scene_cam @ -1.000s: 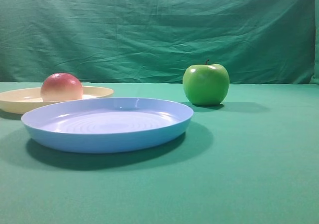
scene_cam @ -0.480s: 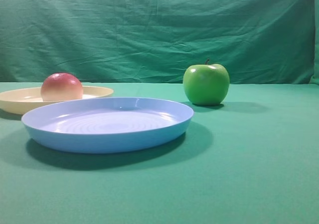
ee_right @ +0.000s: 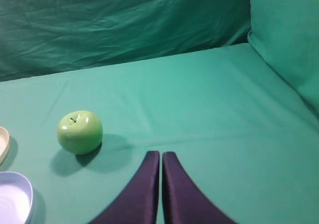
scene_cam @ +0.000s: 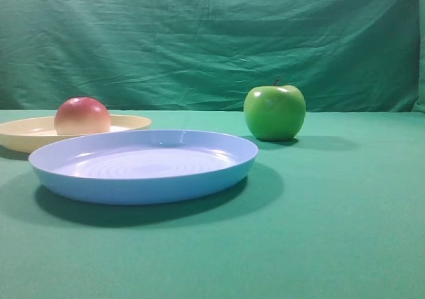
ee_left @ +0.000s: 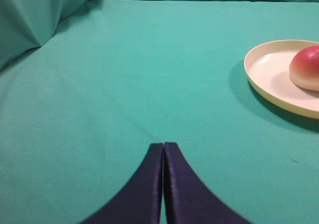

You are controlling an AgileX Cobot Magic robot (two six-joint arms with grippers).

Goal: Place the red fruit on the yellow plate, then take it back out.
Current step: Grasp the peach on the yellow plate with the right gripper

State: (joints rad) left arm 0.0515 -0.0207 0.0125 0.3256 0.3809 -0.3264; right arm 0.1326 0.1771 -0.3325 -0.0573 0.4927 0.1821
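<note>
At the far left of the table (scene_cam: 345,246), the red fruit (scene_cam: 82,116) sits inside the yellow plate (scene_cam: 129,121), resting on the plate's floor and a little toward the side nearer the blue plate (scene_cam: 143,166). So the first half of the task looks done, and what remains is to lift the fruit back out.

The left hand (ee_left: 163,152) is clenched with nothing between its two dark fingers (ee_left: 149,184), which press flat together. It hovers over bare green cloth, well apart from the plate. In the left wrist view, the plate (ee_left: 271,79) lies ahead and off to the right of the hand, with the fruit (ee_left: 306,67) on the plate's far right portion, partly cut by the frame edge. The fruit is rounded, with no long axis to line up with, so the approach direction matters more than wrist turn.

Toward the middle, the blue plate stands in front of the yellow one, their rims near each other. The green apple (scene_cam: 274,111) stands farther right, toward the back edge.

The right hand (ee_right: 161,157) is likewise clenched and holds nothing. Its view shows the apple (ee_right: 79,131) ahead to the left and only slivers of both plates at the left edge.

The left arm is plainly nearer the fruit. My judgement is that it must open, swing right and forward, and come down over the fruit.
</note>
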